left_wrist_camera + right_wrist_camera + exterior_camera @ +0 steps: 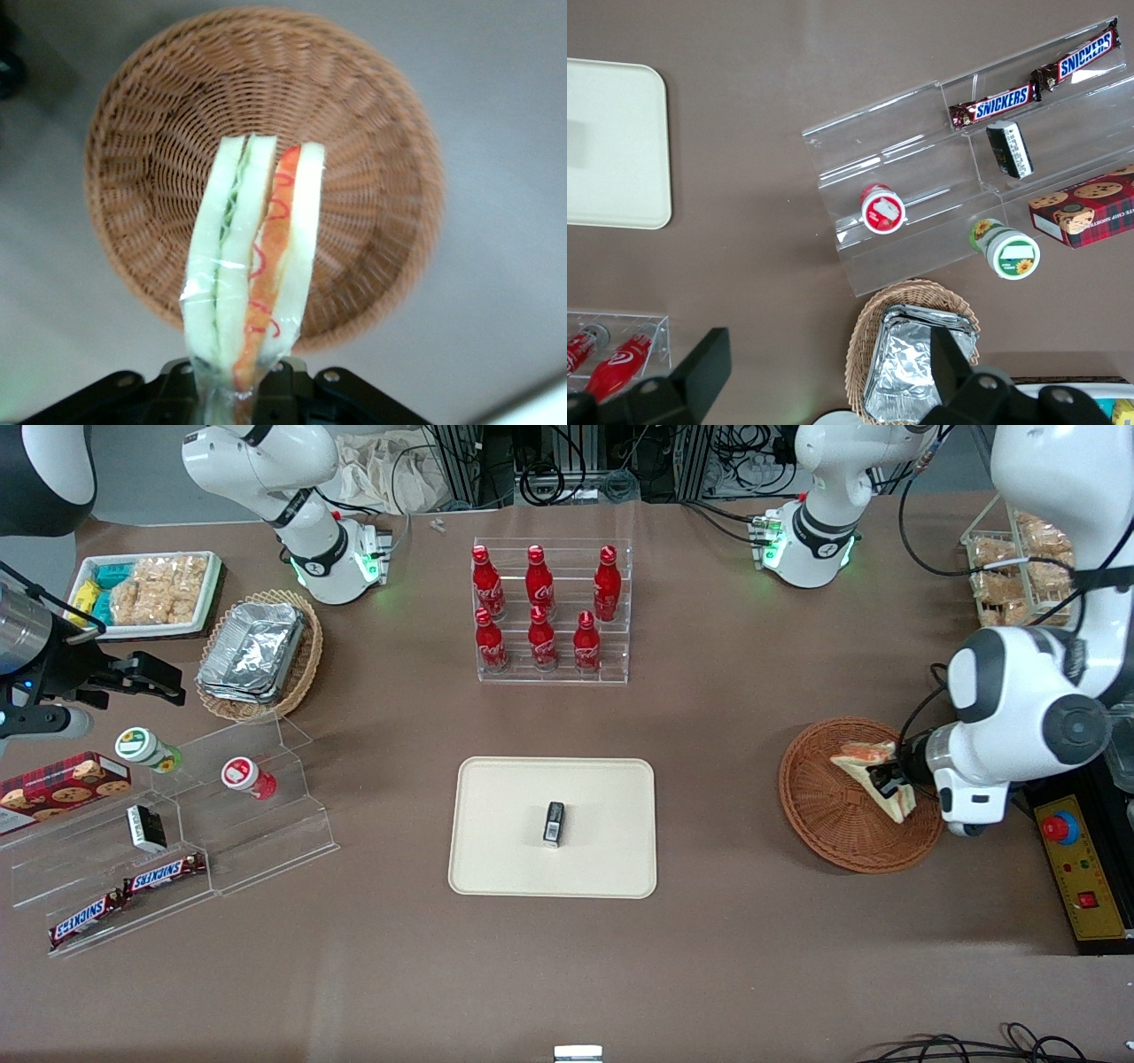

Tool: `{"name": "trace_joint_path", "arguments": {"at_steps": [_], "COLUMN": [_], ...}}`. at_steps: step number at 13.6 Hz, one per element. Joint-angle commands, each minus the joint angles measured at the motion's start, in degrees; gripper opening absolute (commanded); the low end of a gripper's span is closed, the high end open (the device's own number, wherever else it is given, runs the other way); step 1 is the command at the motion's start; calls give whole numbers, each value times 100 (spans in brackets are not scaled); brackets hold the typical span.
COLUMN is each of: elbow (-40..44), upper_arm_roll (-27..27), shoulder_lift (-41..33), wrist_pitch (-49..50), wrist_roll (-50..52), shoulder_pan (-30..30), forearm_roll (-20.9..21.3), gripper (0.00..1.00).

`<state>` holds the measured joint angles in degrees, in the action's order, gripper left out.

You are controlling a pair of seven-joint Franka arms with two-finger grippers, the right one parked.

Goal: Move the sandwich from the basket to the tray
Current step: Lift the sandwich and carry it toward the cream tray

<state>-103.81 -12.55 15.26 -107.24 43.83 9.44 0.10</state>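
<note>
My left gripper (890, 782) is shut on the sandwich (873, 772), a wrapped wedge of white bread with red and green filling, and holds it lifted above the round reddish-brown wicker basket (833, 824). In the left wrist view the sandwich (257, 266) hangs from the fingers (292, 390) with the basket (372, 150) below it. The cream-beige tray (496, 841) lies at the table's middle, toward the parked arm's end from the basket, with a small dark packet (554, 822) on it.
An acrylic rack of red cola bottles (549, 615) stands farther from the front camera than the tray. A yellow control box with a red button (1076, 864) lies beside the basket. Clear stepped shelves with snacks (168, 841) and an oval basket of foil trays (261, 654) stand toward the parked arm's end.
</note>
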Motion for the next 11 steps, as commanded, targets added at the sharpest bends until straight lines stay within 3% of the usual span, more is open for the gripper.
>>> {"name": "trace_joint_path", "arguments": {"at_steps": [1, 5, 9, 11], "elbow": [1342, 2083, 3084, 3436], "upper_arm_roll": [-387, -1222, -1233, -1233], "shoulder_lift": [108, 257, 1283, 1899], "wrist_pitch": [1298, 1557, 1479, 1313], "wrist_roll": [-216, -806, -693, -342], "shoulder_pan": [-13, -336, -1320, -1786], "forearm_roll": [52, 298, 351, 805], "gripper": [0, 0, 0, 0]}}
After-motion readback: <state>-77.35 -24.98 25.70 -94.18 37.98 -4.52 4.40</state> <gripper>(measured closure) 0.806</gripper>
